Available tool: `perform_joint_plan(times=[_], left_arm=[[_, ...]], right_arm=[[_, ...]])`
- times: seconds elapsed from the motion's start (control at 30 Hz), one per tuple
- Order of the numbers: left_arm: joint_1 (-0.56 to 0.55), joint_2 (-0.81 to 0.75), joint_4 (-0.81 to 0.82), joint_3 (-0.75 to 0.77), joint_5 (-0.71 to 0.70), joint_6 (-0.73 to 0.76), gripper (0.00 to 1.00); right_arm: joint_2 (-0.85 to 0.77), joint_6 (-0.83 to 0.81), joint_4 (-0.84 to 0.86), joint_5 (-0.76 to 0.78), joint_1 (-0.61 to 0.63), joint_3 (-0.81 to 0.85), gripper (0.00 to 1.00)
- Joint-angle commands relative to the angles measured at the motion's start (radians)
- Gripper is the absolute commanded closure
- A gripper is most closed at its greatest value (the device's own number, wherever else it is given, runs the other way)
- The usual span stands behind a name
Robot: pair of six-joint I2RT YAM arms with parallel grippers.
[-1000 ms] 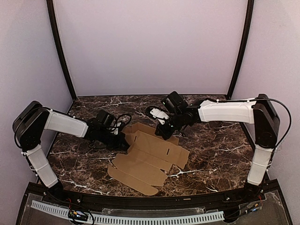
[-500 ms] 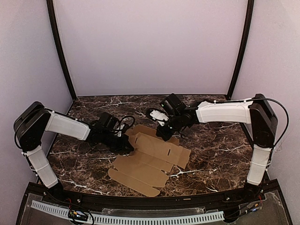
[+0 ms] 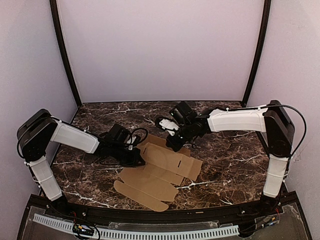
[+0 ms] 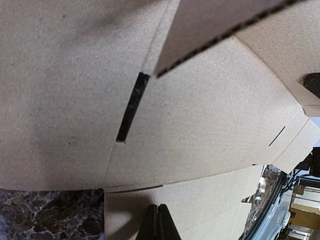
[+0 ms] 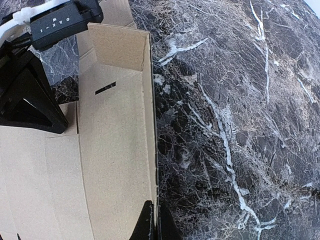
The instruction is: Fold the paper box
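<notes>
The paper box (image 3: 160,170) is a flat tan die-cut sheet with slots and scalloped tabs, lying mid-table. My left gripper (image 3: 139,159) is shut and sits low over the sheet's left part; in the left wrist view its closed tips (image 4: 159,222) rest just above the cardboard (image 4: 210,125). My right gripper (image 3: 172,145) is at the sheet's far edge. In the right wrist view its tips (image 5: 156,222) are shut on the raised far flap (image 5: 147,125), one finger on each side. The left gripper's black body (image 5: 27,100) shows at the left of that view.
The dark marble table (image 3: 230,160) is ringed by lilac walls and two black corner posts (image 3: 65,55). A black rail with a white perforated strip (image 3: 165,232) runs along the near edge. Bare marble lies to the right of the sheet (image 5: 240,125).
My left gripper has moved right, onto the sheet's left part. The sheet's near end has shifted slightly to the left. My right gripper has hardly moved, still on the far flap.
</notes>
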Motion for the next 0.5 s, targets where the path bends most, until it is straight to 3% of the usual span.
perform_joint_plan(times=[0.0, 0.2, 0.47], left_arm=[[-0.027, 0.017, -0.054, -0.052, -0.039, 0.002, 0.99], [-0.038, 0.032, -0.099, -0.074, -0.136, 0.014, 0.99], [-0.04, 0.012, -0.135, -0.032, -0.129, 0.024, 0.99]], right_arm=[[0.02, 0.021, 0.023, 0.018, 0.012, 0.032, 1.0], [0.02, 0.021, 0.02, 0.023, 0.013, 0.037, 1.0], [-0.004, -0.003, 0.029, 0.018, 0.019, 0.025, 1.0]])
